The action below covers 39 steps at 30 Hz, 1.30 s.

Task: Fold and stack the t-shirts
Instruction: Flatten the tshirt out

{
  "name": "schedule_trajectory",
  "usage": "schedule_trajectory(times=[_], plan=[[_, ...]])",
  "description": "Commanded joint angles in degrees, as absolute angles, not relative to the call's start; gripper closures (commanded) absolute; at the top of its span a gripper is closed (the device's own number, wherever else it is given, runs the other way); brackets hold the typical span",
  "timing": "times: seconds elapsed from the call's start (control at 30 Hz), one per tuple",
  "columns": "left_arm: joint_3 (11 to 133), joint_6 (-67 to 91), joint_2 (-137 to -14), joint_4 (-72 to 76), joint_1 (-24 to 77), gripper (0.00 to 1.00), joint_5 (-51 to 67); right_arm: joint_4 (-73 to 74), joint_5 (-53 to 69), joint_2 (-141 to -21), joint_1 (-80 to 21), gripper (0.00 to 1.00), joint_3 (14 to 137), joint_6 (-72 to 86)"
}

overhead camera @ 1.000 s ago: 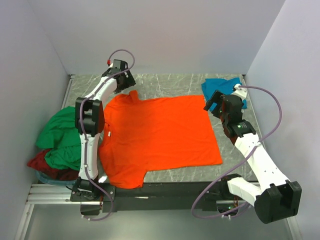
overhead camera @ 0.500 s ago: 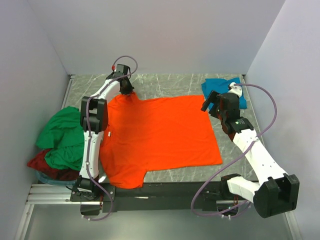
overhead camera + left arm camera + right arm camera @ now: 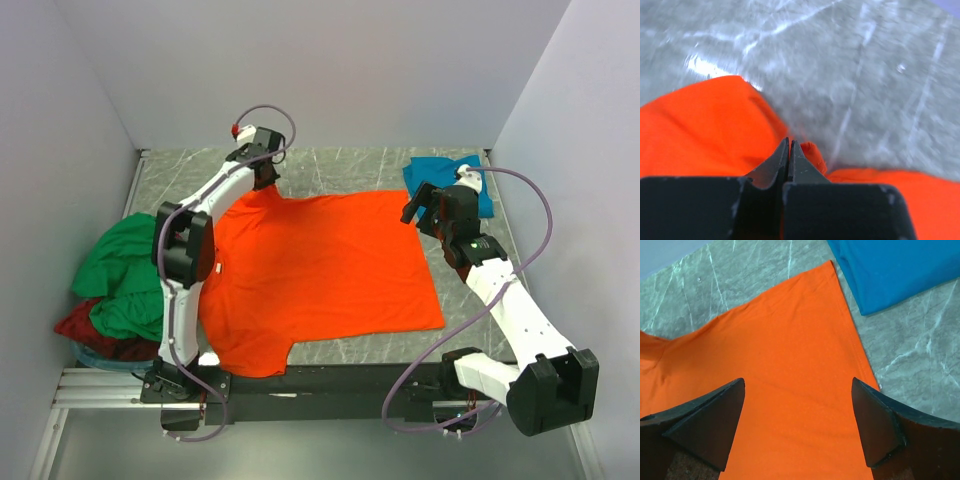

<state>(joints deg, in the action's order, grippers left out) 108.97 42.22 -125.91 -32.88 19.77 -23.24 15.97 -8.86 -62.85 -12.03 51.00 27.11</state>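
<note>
An orange t-shirt (image 3: 320, 265) lies spread flat over the middle of the marble table (image 3: 340, 165). My left gripper (image 3: 263, 180) sits at the shirt's far left sleeve, its jaws pressed together on a pinch of the orange cloth (image 3: 812, 152); in the left wrist view the gripper (image 3: 789, 142) has orange fabric on both sides. My right gripper (image 3: 415, 210) hovers wide open over the shirt's far right corner (image 3: 790, 340), with nothing between its fingers (image 3: 798, 382). A folded teal t-shirt (image 3: 440, 172) lies at the far right, just beyond that corner (image 3: 895, 270).
A green t-shirt (image 3: 120, 270) is heaped on a dark red one (image 3: 100, 335) at the table's left edge. Walls close in the left, back and right sides. Bare marble shows behind the orange shirt and along its near right.
My left gripper shut on the far left sleeve and lifted it a little. My right gripper moved slightly left over the far right corner, staying open.
</note>
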Motion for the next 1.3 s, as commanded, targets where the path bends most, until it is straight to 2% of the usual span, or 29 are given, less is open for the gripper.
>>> schedule_trajectory(times=[0.0,0.17,0.2,0.27,0.3,0.37,0.4,0.57,0.6,0.67,0.8,1.03,1.1,1.13,1.27], plan=[[102.2,48.9,-118.1,-35.1,22.5,0.99,-31.8,15.5,-8.5,-61.6,-12.2,0.07,52.8,26.6],[92.2,58.8,-112.7,-38.0,26.1,0.99,-31.7,16.0,-8.2,-61.6,-12.2,0.08,52.7,27.2],[88.2,59.4,-112.0,-37.2,26.8,0.85,-31.5,16.1,-8.0,-61.6,-12.2,0.08,52.8,27.2],[84.9,60.0,-110.3,-36.2,28.4,0.80,-29.9,16.3,-7.5,-61.8,-12.2,0.08,52.9,27.3],[82.6,59.1,-109.6,-35.1,29.1,0.67,-28.1,16.6,-7.0,-62.0,-12.2,0.08,53.2,27.5],[81.4,58.2,-108.8,-34.8,29.4,0.52,-27.4,16.7,-6.7,-62.1,-12.3,0.08,53.1,27.6],[81.1,57.7,-108.3,-34.7,29.7,0.40,-27.7,16.7,-6.6,-62.2,-12.3,0.08,53.1,27.7],[82.5,53.9,-102.8,-34.2,30.1,0.19,-29.6,16.8,-7.1,-62.0,-12.2,0.08,53.1,27.6],[82.7,53.1,-102.0,-33.7,30.0,0.10,-29.5,16.7,-7.3,-61.7,-12.3,0.08,53.1,27.6],[83.3,51.2,-100.3,-32.3,30.0,0.01,-29.4,16.4,-7.6,-61.4,-12.2,0.08,52.7,27.4],[85.9,47.6,-101.1,-30.8,28.6,0.01,-28.2,16.5,-8.0,-61.3,-12.2,0.08,52.8,27.5],[100.2,37.5,-114.5,-33.1,27.1,0.01,-26.4,17.1,-8.5,-62.0,-12.2,0.08,53.2,27.3],[102.6,27.3,-117.2,-29.5,26.4,0.01,-20.7,17.4,-8.7,-62.4,-12.2,0.08,53.3,27.3],[102.8,24.5,-117.8,-28.4,26.1,0.00,-13.9,17.6,-8.9,-62.4,-12.2,0.08,53.4,27.2],[105.3,17.2,-120.8,-28.7,23.4,0.01,-6.8,18.1,-8.9,-62.9,-12.3,0.08,53.8,27.0]])
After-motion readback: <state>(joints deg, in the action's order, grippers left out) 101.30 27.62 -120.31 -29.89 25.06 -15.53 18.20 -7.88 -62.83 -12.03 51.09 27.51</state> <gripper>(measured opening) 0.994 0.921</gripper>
